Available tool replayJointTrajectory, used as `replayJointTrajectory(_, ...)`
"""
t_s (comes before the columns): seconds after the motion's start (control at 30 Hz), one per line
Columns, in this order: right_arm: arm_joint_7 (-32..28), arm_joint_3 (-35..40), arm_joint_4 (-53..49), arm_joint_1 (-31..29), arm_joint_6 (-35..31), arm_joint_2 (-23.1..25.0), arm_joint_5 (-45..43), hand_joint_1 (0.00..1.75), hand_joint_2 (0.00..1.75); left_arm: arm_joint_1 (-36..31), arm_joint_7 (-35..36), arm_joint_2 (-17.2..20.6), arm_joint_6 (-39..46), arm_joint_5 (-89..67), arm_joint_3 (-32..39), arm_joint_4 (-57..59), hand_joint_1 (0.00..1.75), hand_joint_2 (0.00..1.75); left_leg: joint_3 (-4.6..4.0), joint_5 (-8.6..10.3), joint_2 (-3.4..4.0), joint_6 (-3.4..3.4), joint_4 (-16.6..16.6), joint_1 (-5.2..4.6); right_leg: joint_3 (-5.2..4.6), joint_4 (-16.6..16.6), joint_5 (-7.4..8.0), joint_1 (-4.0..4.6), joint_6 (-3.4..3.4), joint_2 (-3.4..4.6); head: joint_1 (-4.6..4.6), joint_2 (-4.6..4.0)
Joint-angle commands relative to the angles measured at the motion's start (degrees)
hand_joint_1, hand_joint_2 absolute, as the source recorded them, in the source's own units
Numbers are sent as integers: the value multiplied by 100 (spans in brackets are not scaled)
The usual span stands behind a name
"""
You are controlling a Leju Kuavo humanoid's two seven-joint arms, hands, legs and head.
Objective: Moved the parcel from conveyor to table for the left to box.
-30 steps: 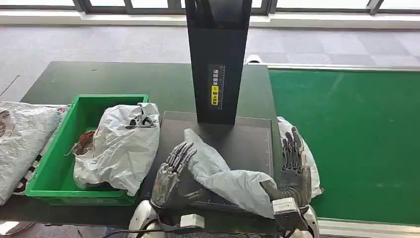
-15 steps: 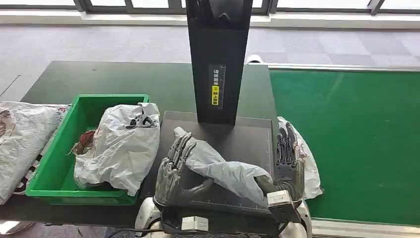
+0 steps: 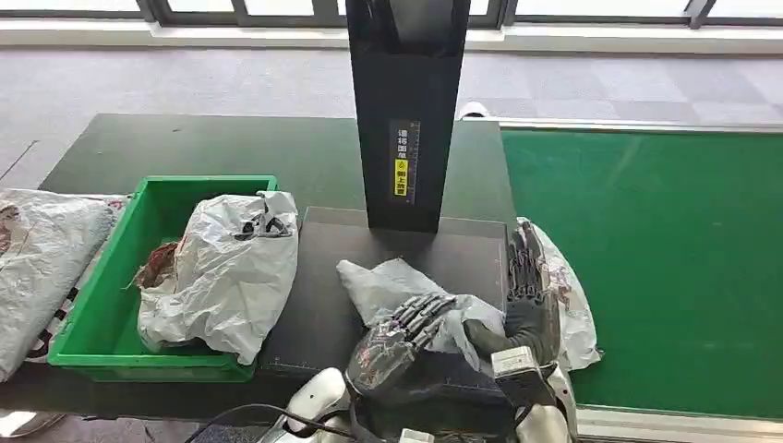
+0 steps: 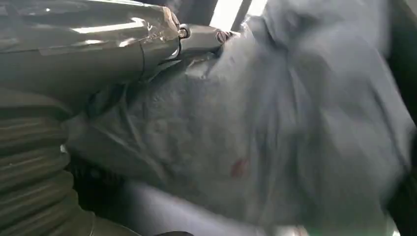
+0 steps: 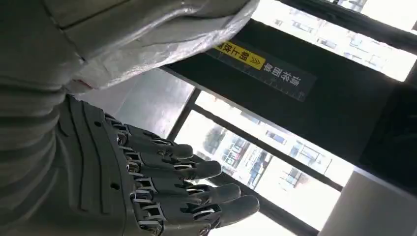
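Left hand (image 3: 399,340) lies on the parcel (image 3: 392,286); right hand (image 3: 528,300) fingers released. Grip the parcel's middle firmly before lifting to the box (image 3: 92,346).

A tall black scanner column (image 3: 403,111) rises from the dark platform (image 3: 319,277) at mid-worktop (image 3: 185,143), blocking any straight reach forward. To the left, a green crate (image 3: 97,323) holds a bulky white poly bag (image 3: 226,272) that overhangs its near right rim onto the platform edge. The grey parcel (image 3: 397,291) lies on the platform between both hands. Bare platform lies between crate and parcel. The green conveyor (image 3: 646,268) is open apart from a white bag (image 3: 577,314) at its left edge.
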Motion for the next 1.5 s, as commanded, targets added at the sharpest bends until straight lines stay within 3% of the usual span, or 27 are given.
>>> replayJointTrajectory(0.03, 11, 209, 629, -507, 17, -97, -66, 0, 175, -696, 87, -73, -152, -129, -619, 1581, 0, 175, 14, 5, 9, 3, -18, 3, 12, -20, 9, 4, -5, 12, 0, 0)
replayJointTrajectory(0.13, 11, 183, 689, -570, 19, -57, -81, 0, 175, -750, 60, -89, -219, -93, -596, 1578, 0, 175, 6, 4, 3, 2, -11, 4, 6, -15, 8, 6, -4, 6, 0, 0)
replayJointTrajectory(0.17, 11, 149, 703, -573, -17, -33, -75, 0, 175, -790, 111, -82, -107, -198, -649, 1570, 175, 175, 8, 6, 3, 3, -14, 6, 9, -20, 9, 8, -5, 5, 0, 0)
replayJointTrajectory(0.47, 11, 89, 562, -465, -113, -24, -63, 0, 175, -829, 170, -49, 203, -52, -430, 1257, 175, 175, 3, 6, 4, 2, -11, 4, 3, -13, 9, 5, -6, 6, 0, 0)
replayJointTrajectory(0.5, 11, 63, 510, -445, -156, 4, -64, 0, 175, -647, 41, -6, 867, 325, -36, 742, 175, 175, 3, 5, 3, 2, -9, 4, 3, -11, 7, 5, -5, 6, 0, 0)
replayJointTrajectory(0.73, 11, -71, -160, 185, -46, -87, -7, 0, 175, -53, 780, 676, 981, -460, 438, -2174, 175, 175, 4, 1, 1, 0, -8, 5, 3, -6, 1, 6, -8, 4, 0, 0)
replayJointTrajectory(0.9, 11, -316, -254, 247, 244, 21, 119, 0, 175, 271, 1284, 935, 1053, -1524, 761, -3600, 175, 175, -3, -3, 14, 0, -2, 6, -8, 0, 1, 10, -8, 17, 0, 0)
replayJointTrajectory(1.13, 11, -354, -253, 240, 267, 53, 141, 0, 175, 322, 1407, 946, 1300, -1893, 795, -3651, 175, 175, -1, 3, 8, 2, -7, 2, -4, -2, 3, 4, -4, 9, 0, 0)
replayJointTrajectory(1.27, 11, -532, -500, 442, 297, 78, 220, 0, 175, 570, 2002, 1195, 1543, -3151, 835, -4719, 175, 175, -3, 0, 11, 2, -4, 1, -7, 3, 0, 1, -4, 11, 0, 0)
replayJointTrajectory(1.5, 11, -532, -500, 442, 297, 78, 220, 0, 175, 570, 2002, 1195, 1543, -3151, 835, -4719, 175, 175, 3, 3, 4, 2, -10, 2, 2, -5, 2, 3, -5, 5, 0, 0)
